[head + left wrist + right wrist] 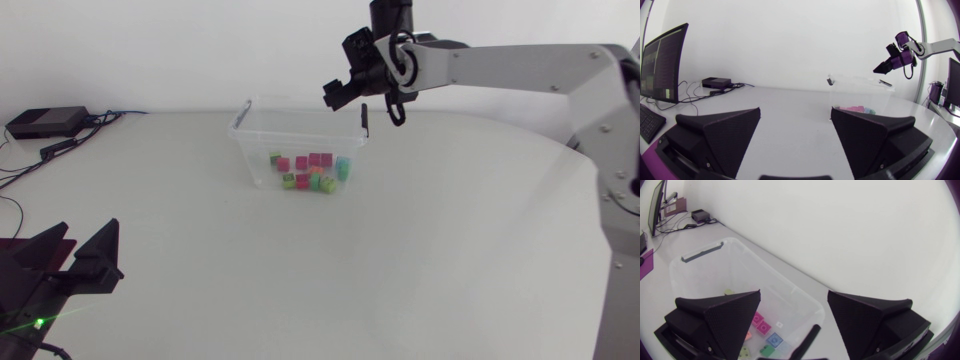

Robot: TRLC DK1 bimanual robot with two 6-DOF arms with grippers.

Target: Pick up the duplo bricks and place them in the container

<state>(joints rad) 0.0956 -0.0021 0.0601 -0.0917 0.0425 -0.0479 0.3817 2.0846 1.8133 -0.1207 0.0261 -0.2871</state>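
The duplo bricks (pixel 310 172), pink, green, orange, teal and blue, lay in a loose heap on the floor of the clear container (pixel 262 160), which stood on the desk just above the centre of the head view. No brick showed on the desk outside it, so the task looked complete or nearly so. The right pincer (pixel 338 92) hung released and empty above the container's far right corner, at the upper centre of the frame, close to the rim. The likely risk was that a descent or sideways sweep from there would clip the rim or its dark latch (pixel 365 120) and shove or tip the light container, spilling bricks. The left pincer (pixel 72 262) sat released at the lower left, well apart. The desk (pixel 450 260) was plain white and matte; a small black box (pixel 45 122) with cables lay at the upper left.
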